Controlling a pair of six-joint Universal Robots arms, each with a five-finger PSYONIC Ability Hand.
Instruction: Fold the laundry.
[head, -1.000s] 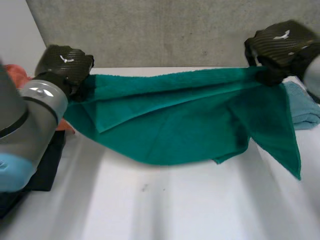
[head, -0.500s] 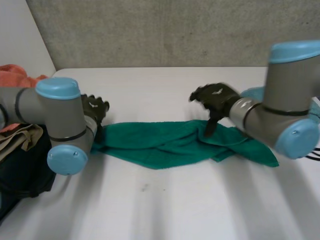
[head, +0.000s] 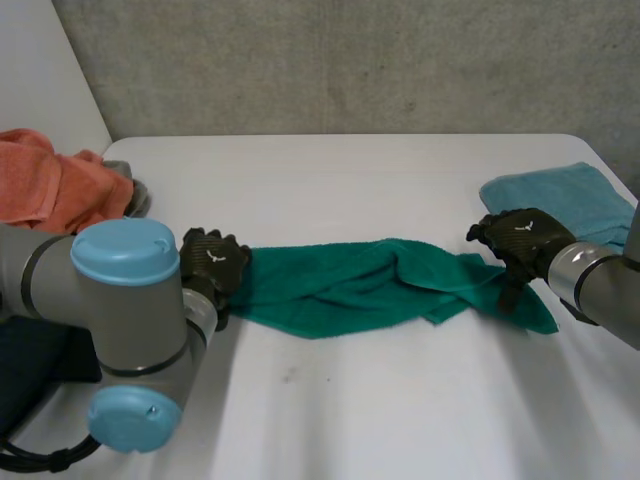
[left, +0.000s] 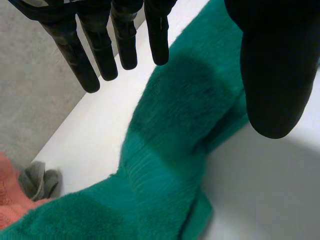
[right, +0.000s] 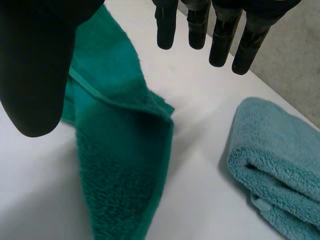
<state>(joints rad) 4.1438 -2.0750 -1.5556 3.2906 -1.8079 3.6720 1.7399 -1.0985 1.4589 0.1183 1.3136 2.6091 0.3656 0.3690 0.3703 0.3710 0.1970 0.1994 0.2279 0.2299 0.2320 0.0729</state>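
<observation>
Green towel (head: 370, 285) lies bunched on the white desk (head: 330, 400), running from hand to hand. Left hand (head: 212, 265) sits at one end, fingers straight and spread, gripping nothing. Right hand (head: 520, 240) sits at the other end, fingers also spread, with a folded light-blue towel (right: 280, 160) just beside it.

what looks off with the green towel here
The green towel lies bunched and twisted in a rumpled strip on the table, not spread flat or folded. The left hand and right hand sit open at its two ends, gripping nothing.
</observation>
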